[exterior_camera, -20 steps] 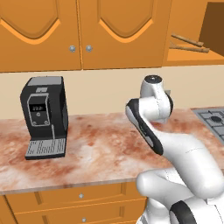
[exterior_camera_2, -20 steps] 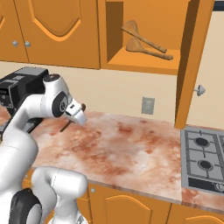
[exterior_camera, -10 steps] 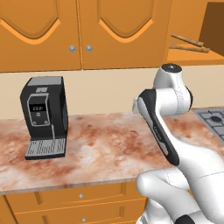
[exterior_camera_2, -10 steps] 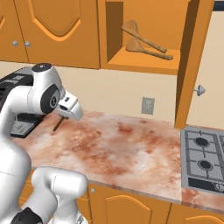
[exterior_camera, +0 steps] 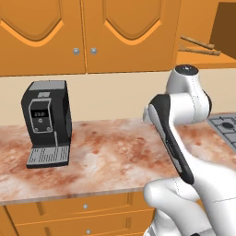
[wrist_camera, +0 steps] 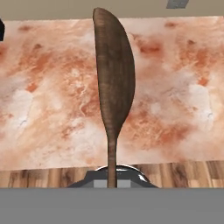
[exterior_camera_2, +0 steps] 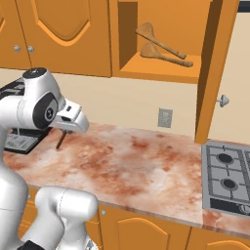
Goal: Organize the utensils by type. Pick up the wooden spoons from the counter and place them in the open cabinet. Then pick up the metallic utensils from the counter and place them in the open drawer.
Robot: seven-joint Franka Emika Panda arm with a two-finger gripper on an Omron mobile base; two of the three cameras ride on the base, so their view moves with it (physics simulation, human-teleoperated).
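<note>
Spoon (wrist_camera: 113, 87) — dark, slim, hanging handle-down over the counter (exterior_camera_2: 146, 161), pinched by its handle in the clenched gripper (exterior_camera_2: 62, 131) just right of the coffee machine (exterior_camera: 46, 122). Two wooden spoons (exterior_camera_2: 163, 49) already lie on the cabinet shelf (exterior_camera_2: 161, 73), above and well right of that machine. Risk: grip is partway up the handle — a wide swing toward the drawer could twist it loose or knock the machine.

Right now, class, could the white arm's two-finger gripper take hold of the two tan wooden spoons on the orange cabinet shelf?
Probably not yet. The gripper is shut on a dark slim utensil, low over the counter. The shelf has an open front, so the way is free.
</note>
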